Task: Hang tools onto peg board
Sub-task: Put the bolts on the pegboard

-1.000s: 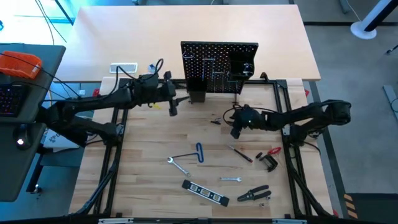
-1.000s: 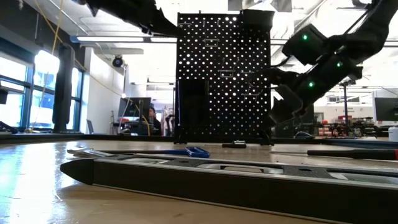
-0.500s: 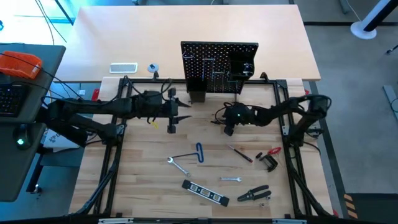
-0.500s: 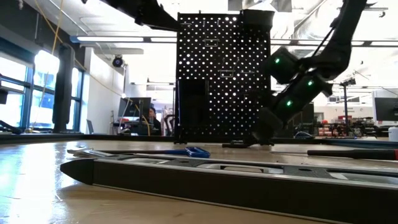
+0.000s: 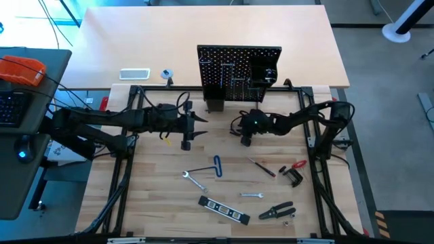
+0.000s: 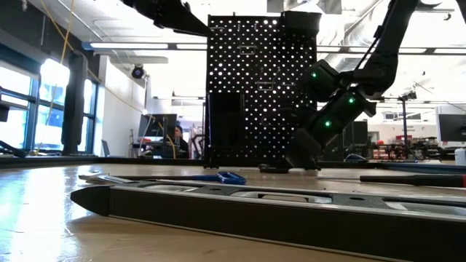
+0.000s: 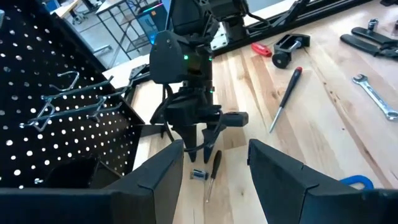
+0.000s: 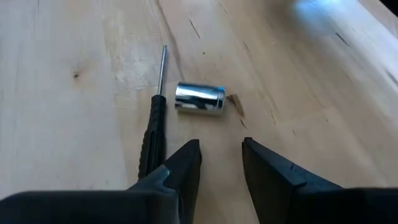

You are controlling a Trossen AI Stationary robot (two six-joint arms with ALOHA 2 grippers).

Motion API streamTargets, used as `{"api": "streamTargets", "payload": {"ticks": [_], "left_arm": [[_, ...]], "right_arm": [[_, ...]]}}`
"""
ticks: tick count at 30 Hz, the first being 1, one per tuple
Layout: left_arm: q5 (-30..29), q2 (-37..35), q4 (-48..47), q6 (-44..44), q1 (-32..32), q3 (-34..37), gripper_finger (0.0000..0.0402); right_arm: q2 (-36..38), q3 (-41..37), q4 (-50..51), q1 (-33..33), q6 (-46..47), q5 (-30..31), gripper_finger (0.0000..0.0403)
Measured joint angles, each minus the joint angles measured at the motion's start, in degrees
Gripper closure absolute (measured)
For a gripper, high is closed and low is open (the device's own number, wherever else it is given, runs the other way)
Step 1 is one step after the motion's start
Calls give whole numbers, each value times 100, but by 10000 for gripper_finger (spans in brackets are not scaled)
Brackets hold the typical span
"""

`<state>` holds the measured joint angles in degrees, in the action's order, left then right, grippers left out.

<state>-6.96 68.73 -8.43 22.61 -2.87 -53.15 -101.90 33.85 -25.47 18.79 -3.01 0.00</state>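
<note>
The black peg board (image 5: 239, 71) stands upright at the far middle of the table, with metal hooks and a black bin. My right gripper (image 5: 245, 140) is open, low over the table in front of it, pointing down. A small black-handled screwdriver (image 8: 154, 121) and a silver socket (image 8: 199, 98) lie flat on the wood just ahead of its fingertips; the screwdriver's handle runs past the outer side of one finger. My left gripper (image 5: 186, 135) is open and empty, left of the board.
On the near half of the table lie a blue-handled key (image 5: 216, 166), two silver wrenches (image 5: 194, 179), a black level (image 5: 224, 210), pliers (image 5: 277, 211), a red-and-black clamp (image 5: 293, 173) and a thin screwdriver (image 5: 261, 167). A white tray (image 5: 134, 74) and a tape roll (image 5: 166, 74) sit behind the frame.
My right gripper has moved toward the table's left edge and down, to just above the small screwdriver in front of the peg board. My left gripper has moved a little toward the near edge.
</note>
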Motion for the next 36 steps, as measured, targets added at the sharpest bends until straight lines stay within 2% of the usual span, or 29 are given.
{"api": "streamTargets", "payload": {"ticks": [4,9,12,20,26,32,36], "left_arm": [[2,0,-44,-4,0,0,227],[13,0,-42,-79,0,0,227],[20,0,-45,-111,15,0,227],[20,4,-72,-155,37,1,227],[17,8,-52,-204,66,2,227],[15,9,-103,-270,117,4,227],[13,9,-144,-299,154,4,227]], "right_arm": [[-7,-2,-92,-19,161,2,269],[-25,-11,-547,-68,430,163,217],[-22,-11,-725,-50,455,255,199],[-87,-10,-1214,-57,585,253,196],[-392,324,-1295,-57,604,142,196],[-885,860,-694,-57,664,293,196],[-919,931,-611,-55,663,432,196]]}}
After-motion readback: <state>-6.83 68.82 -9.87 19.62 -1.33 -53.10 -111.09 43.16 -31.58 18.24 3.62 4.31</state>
